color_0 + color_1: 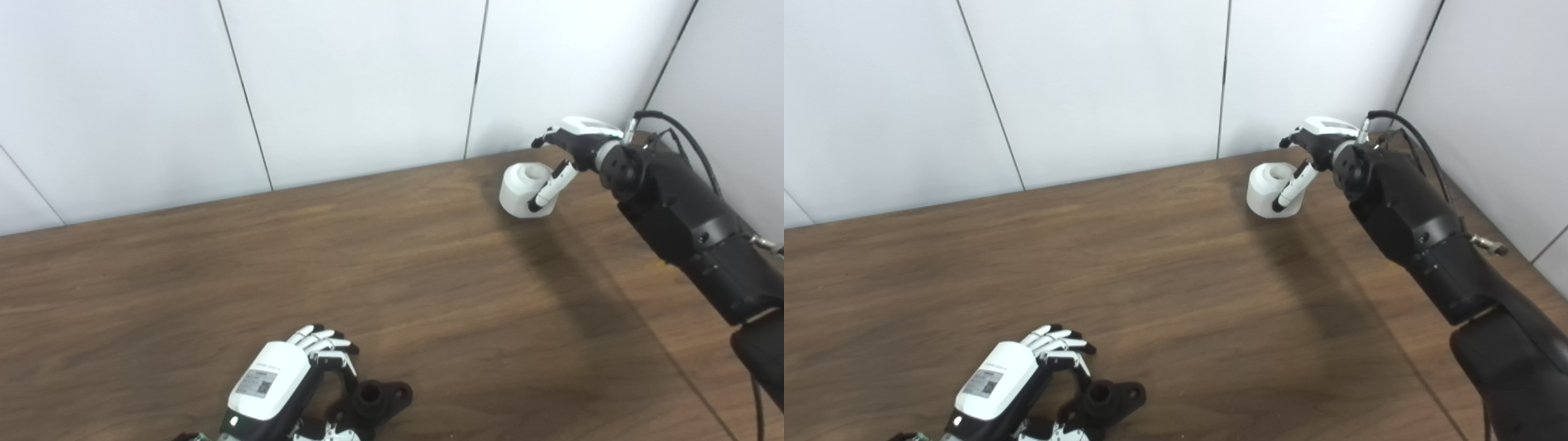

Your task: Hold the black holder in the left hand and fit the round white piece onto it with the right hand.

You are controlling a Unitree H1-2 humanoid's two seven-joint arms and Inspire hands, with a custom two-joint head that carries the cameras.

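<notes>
1. Two pickups under way, well apart on table [184,263]: holder [375,399] at 6 o'clock by near edge, white piece [525,189] at 1 o'clock near back wall.
2. Left hand [275,380] at 6 o'clock, fingers [318,340] curled over and around holder; thumb low beside it. Grasp closing; firm hold not confirmed, holder apparently resting on table. Advised: seat fingers round holder's body, leave round boss exposed and facing up before lifting.
3. Right hand [572,147] at 1 o'clock, part open, at white piece; thumb [553,185] laid down near side, other fingers held out above far side, not yet curled down. No contact on far side yet. Piece standing upright on table, recess upward.
4. Advised for right hand: close evenly on opposite walls, low enough to stop tipping, clear of recess opening. Lift straight before carrying toward 6 o'clock.
5. Risk noted: smooth round wall likely to slip or roll under an uneven squeeze; piece close to wall, little room behind.
6. Fitting not begun; alignment of recess over boss to be checked with both parts raised.
</notes>
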